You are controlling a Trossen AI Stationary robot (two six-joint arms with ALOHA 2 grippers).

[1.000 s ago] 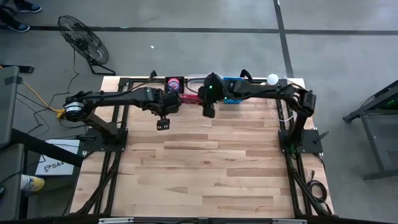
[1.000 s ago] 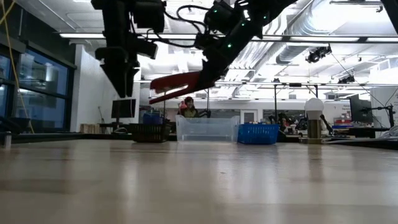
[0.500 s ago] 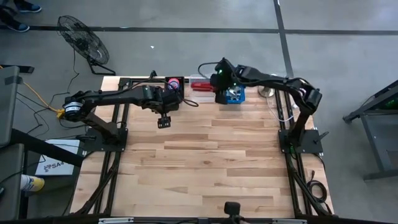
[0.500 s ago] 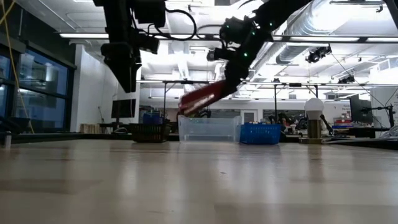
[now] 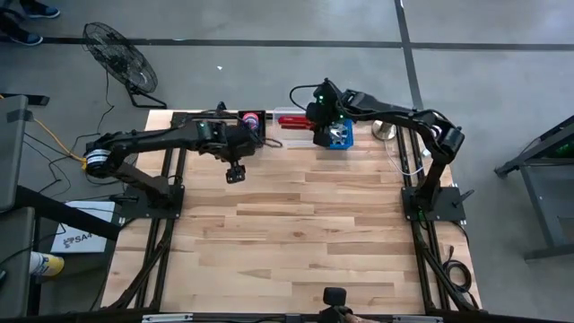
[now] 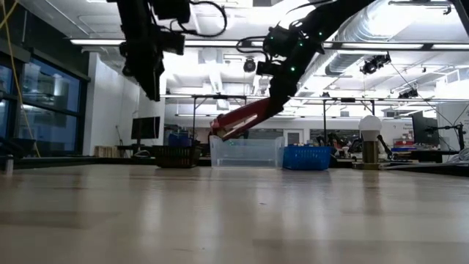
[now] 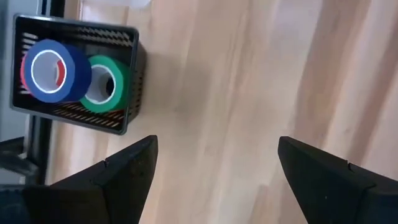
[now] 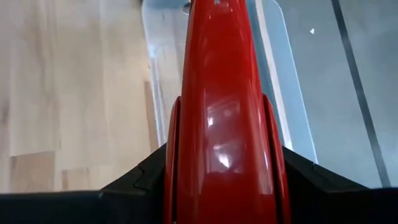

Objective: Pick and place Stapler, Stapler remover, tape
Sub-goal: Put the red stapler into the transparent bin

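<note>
The red stapler [image 5: 291,119] hangs over a clear bin [image 5: 274,114] at the table's far edge, with my right gripper [image 5: 316,123] shut on it. In the low view the stapler [image 6: 244,118] slants above the bin [image 6: 245,152]. Tape rolls, one blue [image 7: 46,70] and one green [image 7: 104,87], lie in a black basket [image 7: 127,81]. My left gripper [image 5: 235,173] hovers open above bare table just near of that basket, holding nothing. The stapler remover does not show. My right gripper pinches the stapler's two long sides [image 8: 180,155] between its two fingers, at the end nearest the wrist. The fingers [image 8: 140,177] lie along the stapler and slant down from the table's right. The stapler is lifted clear, its free end [image 6: 218,129] lower, above the bin.
A blue basket [image 5: 339,136] stands right of the clear bin, under my right arm. A lamp with a white globe [image 6: 370,126] stands at the far right. Bare wooden table [image 5: 296,233] stretches toward the near edge.
My right gripper has carried the stapler toward the table's far edge and a little right, away from my left arm, until it came over the clear bin. The stapler has tipped, its free end now lower.
</note>
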